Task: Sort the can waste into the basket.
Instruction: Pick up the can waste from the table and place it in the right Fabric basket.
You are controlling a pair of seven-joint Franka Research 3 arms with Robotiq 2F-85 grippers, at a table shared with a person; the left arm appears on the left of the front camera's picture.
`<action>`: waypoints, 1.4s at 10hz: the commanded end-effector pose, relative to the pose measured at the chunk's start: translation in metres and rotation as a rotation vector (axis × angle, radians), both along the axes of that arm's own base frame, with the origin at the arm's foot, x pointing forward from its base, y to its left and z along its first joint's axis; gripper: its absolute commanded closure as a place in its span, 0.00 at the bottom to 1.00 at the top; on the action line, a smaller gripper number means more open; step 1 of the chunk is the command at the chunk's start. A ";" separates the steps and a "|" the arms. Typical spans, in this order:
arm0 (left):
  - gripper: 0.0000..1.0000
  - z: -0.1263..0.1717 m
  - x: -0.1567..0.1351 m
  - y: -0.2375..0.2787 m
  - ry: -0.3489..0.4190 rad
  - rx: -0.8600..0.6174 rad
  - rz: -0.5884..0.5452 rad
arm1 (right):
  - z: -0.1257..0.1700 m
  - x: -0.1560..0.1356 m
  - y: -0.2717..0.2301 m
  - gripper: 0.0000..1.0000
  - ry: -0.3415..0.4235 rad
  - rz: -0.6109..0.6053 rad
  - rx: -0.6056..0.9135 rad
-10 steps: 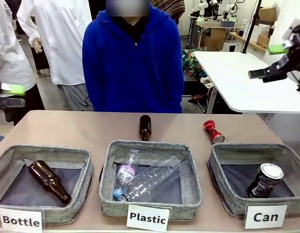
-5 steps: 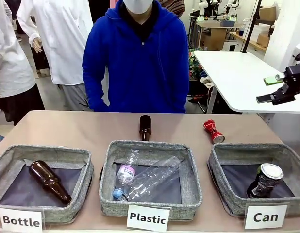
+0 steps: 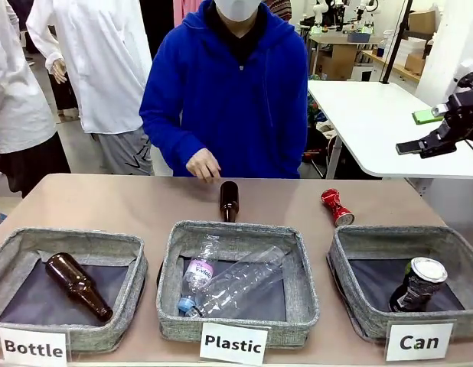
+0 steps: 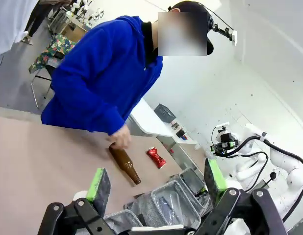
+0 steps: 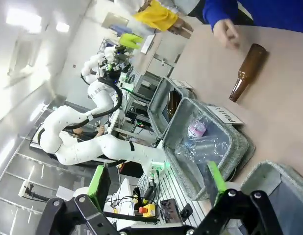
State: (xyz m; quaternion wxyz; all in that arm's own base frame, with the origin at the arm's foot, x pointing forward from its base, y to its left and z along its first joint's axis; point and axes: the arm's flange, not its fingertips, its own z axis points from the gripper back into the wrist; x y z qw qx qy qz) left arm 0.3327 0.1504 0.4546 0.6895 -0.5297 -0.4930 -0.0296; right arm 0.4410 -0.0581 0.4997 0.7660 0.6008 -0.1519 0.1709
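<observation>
One can binned, the red one left out on the desk.

Nearest, the grey woven-fabric basket (image 3: 351, 252) holds the dented dark can (image 3: 418, 284), silver top up. Just past its rim the crumpled red can (image 3: 337, 207) lies on the smooth desk (image 3: 129, 202). Farther off, a person's hand (image 3: 203, 164) has newly come down beside the brown glass bottle (image 3: 229, 200), so the red can likely remains the robot's job. The right gripper (image 3: 414, 131) and left gripper (image 4: 156, 180) hang with fingers apart, empty.

1. The front view is bright and even, lit from overhead; the table (image 3: 106, 199) carries only faint, soft shadows.
2. The clear plastic bottles (image 3: 236, 283) and the silver top of the dark can (image 3: 417, 289) catch small white glints.
3. Both wrist views bend lines strongly near their edges.
4. In the right wrist view, ceiling lights (image 5: 24, 17) bloom white.
</observation>
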 end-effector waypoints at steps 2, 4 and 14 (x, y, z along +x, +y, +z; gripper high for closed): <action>0.00 0.004 -0.005 0.004 0.014 -0.005 -0.001 | 0.003 0.003 -0.001 0.00 -0.006 0.002 0.010; 0.00 0.004 -0.005 0.004 0.014 -0.005 -0.001 | 0.003 0.003 -0.001 0.00 -0.006 0.002 0.010; 0.00 0.004 -0.005 0.004 0.014 -0.005 -0.001 | 0.006 0.085 0.053 0.00 0.741 -0.293 -0.679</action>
